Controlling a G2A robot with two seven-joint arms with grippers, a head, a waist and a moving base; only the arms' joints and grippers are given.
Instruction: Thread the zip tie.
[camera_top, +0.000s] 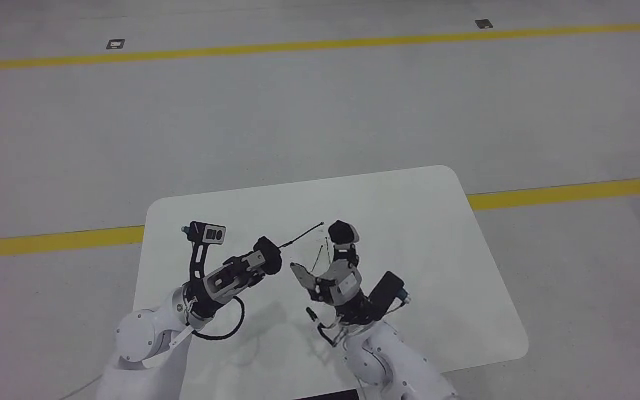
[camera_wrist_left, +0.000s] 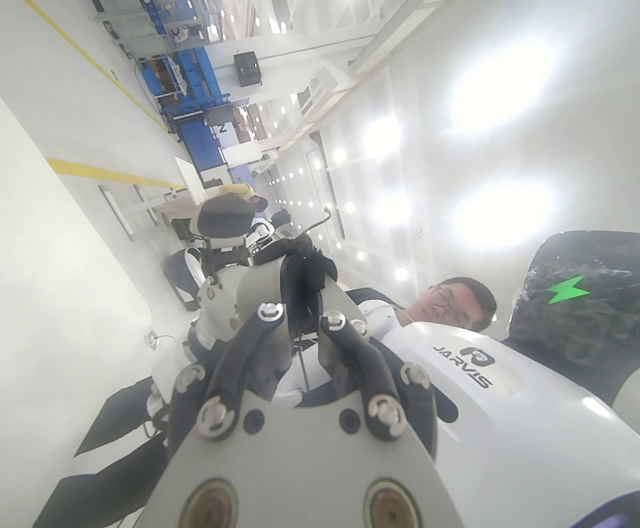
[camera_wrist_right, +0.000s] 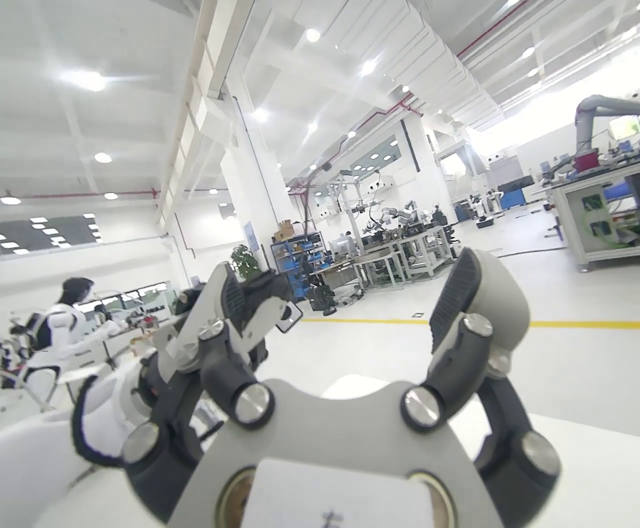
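White and round-cornered, the table (camera_top: 430, 215) stands on a pale grey floor (camera_top: 300, 110), and both arms rise over its near edge. On the near left, the left gripper (camera_top: 271, 252) points to the right and toward the far side, its fingers pressed together on the black zip tie (camera_top: 303, 233). In the left wrist view this gripper (camera_wrist_left: 300, 260) has its 2 fingers (camera_wrist_left: 257, 282) closed tight on the dark end of the zip tie (camera_wrist_left: 325, 216), whose thin tail curves out past the fingertips into free air. From above, that tail shows as a slim dark line slanting away to the far right, held above the tabletop. It ends close to the far finger of the other gripper; whether the 2 touch cannot be told.

Just right of the left gripper, the right gripper (camera_top: 322, 255) is held above the table with its fingers spread wide. The right wrist view shows this gripper (camera_wrist_right: 345, 295) with its 2 ribbed dark pads (camera_wrist_right: 457, 287) well apart and open air between them.

Farther off, 1 yellow line (camera_top: 560, 192) crosses the floor behind the table. A 2nd yellow line (camera_top: 300, 45) runs along the far side, with 2 small dark floor plates (camera_top: 116, 44) near it.
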